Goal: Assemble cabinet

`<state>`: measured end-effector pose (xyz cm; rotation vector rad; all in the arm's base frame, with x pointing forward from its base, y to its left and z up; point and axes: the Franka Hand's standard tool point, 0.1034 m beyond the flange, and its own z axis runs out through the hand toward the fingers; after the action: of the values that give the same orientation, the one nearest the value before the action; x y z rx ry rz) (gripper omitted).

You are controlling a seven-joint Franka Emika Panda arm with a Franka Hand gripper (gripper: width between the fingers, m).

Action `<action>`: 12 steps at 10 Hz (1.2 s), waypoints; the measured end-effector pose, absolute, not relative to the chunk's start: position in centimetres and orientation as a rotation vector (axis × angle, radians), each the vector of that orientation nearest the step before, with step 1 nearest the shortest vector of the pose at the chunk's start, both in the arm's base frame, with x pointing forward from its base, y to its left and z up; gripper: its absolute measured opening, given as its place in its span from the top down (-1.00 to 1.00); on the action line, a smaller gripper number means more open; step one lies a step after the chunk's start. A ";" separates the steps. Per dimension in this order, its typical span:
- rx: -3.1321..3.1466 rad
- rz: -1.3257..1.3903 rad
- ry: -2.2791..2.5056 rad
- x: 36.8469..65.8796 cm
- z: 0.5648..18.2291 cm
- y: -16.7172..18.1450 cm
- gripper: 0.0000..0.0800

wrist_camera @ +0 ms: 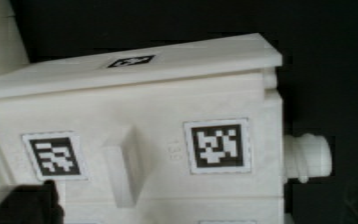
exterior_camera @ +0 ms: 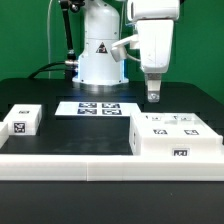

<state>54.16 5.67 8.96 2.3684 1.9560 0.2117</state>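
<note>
The cabinet (exterior_camera: pixel 176 136) is a big white box with square tags, lying at the exterior view's right near the front. My gripper (exterior_camera: pixel 153 97) hangs just above its far left edge and touches nothing. In the wrist view the cabinet (wrist_camera: pixel 149 110) fills the picture, showing two tags on one face, one tag on another and a round peg (wrist_camera: pixel 311 155) on its side. My gripper (wrist_camera: pixel 179 208) is open, and one dark fingertip (wrist_camera: pixel 12 205) shows at the picture's edge. A smaller white tagged block (exterior_camera: pixel 22 121) lies at the exterior view's left.
The marker board (exterior_camera: pixel 97 108) lies flat mid-table, in front of the robot base (exterior_camera: pixel 100 60). A long white rail (exterior_camera: pixel 70 160) runs across the table, and the cabinet rests against it.
</note>
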 end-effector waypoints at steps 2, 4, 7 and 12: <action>2.489 0.218 1.816 54.1 8.9 5.7 -0.99; 2.728 0.251 1.501 53.6 8.4 5.1 -0.99; 2.982 0.282 1.032 52.3 7.6 5.6 -0.99; 3.142 0.284 0.587 52.1 7.5 6.3 -0.99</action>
<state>52.11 6.26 7.51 3.1421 0.5866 0.2836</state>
